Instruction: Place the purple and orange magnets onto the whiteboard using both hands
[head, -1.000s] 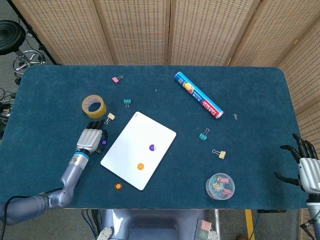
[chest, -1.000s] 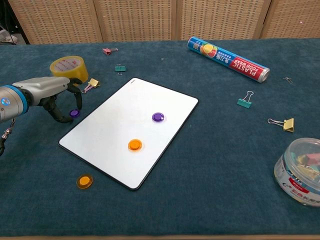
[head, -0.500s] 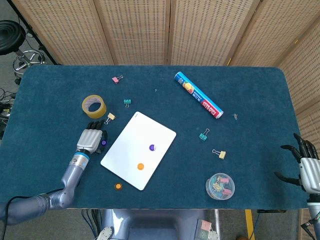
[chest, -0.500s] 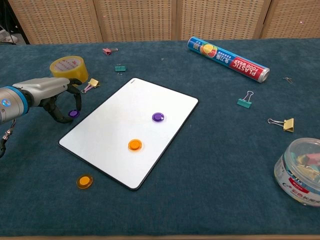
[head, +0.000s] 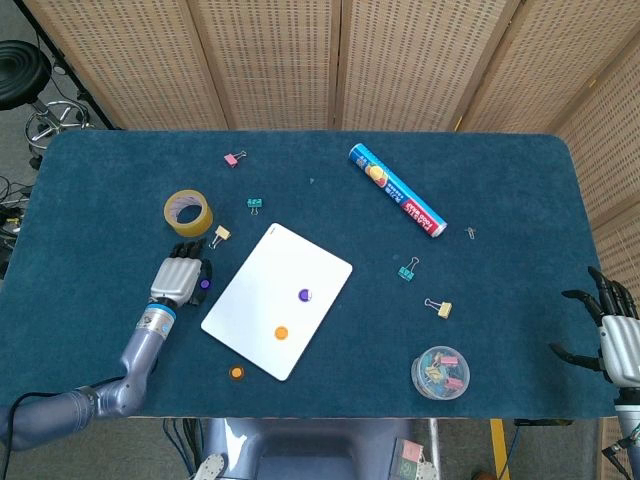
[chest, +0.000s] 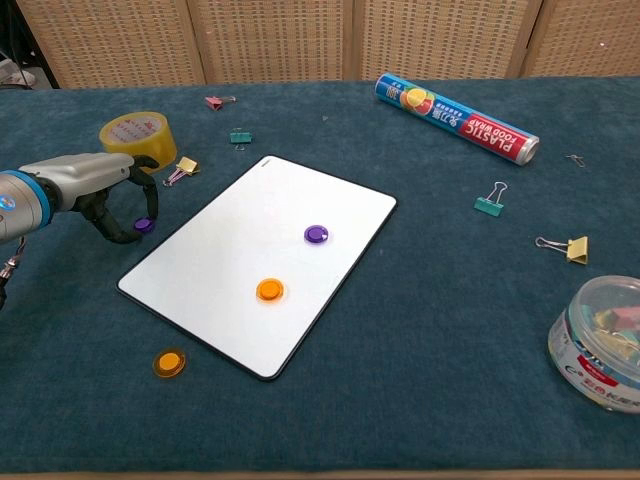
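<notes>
Reading the job as roughly half done: seeing 1 placed purple magnet (head: 304, 294) and 1 placed orange magnet (head: 281, 332) lying flat on the whiteboard (head: 250, 290), near its middle and toward its 6 o'clock side. Counting 2 more magnets off the board: 1 loose purple magnet (chest: 144, 225) on the table (head: 500, 200) just beside the board's edge at 9 o'clock, and 1 loose orange magnet (head: 236, 372) just beyond the short edge at 7 o'clock. Arching the left hand (head: 180, 275) over that loose purple magnet with fingers curled down around it, though not showing plainly whether pinching it or only hovering close, so cannot tell. Hanging the right hand (head: 618, 340) at the table's 4 o'clock edge, fingers spread and empty, well apart from every magnet. Totalling 2 purple magnets, 2 orange magnets, 1 whiteboard and 2 hands. Also counting 1 tape roll (head: 188, 211) at the left hand's 12 o'clock, 1 wrap tube (head: 396, 189), 1 clip tub (head: 440, 371), and 5 binder clips scattered about.
</notes>
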